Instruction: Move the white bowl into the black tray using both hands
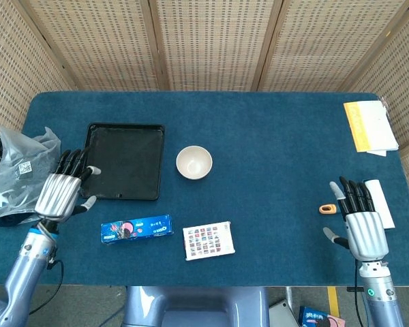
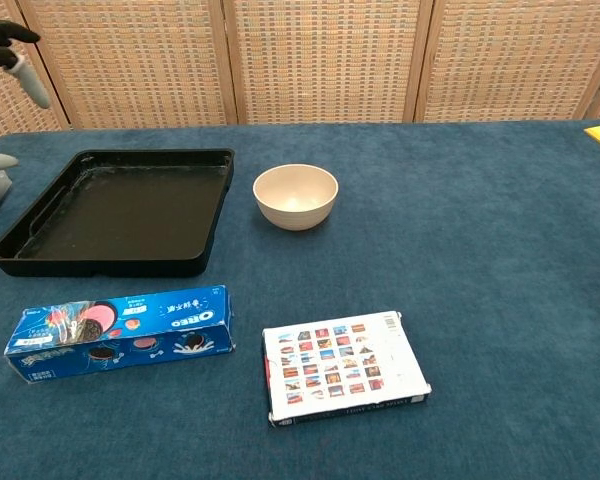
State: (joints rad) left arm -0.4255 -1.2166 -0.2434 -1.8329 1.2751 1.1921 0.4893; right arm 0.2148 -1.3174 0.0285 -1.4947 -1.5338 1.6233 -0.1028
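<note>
The white bowl point(image 1: 193, 162) point(image 2: 296, 195) stands upright and empty on the blue table, just right of the black tray point(image 1: 125, 161) point(image 2: 120, 212). The tray is empty. My left hand point(image 1: 63, 189) hovers at the tray's left front corner, fingers spread and holding nothing; only parts of its fingers and thumb show in the chest view. My right hand point(image 1: 358, 216) is far to the right near the table's front edge, fingers apart and empty, well away from the bowl.
A blue Oreo box point(image 1: 136, 229) point(image 2: 118, 332) and a card box point(image 1: 208, 240) point(image 2: 342, 366) lie in front of the tray and bowl. A plastic bag point(image 1: 20, 170) sits at the left edge. Yellow papers point(image 1: 369, 126), an orange object point(image 1: 327, 208) and a white strip point(image 1: 382, 201) lie at right.
</note>
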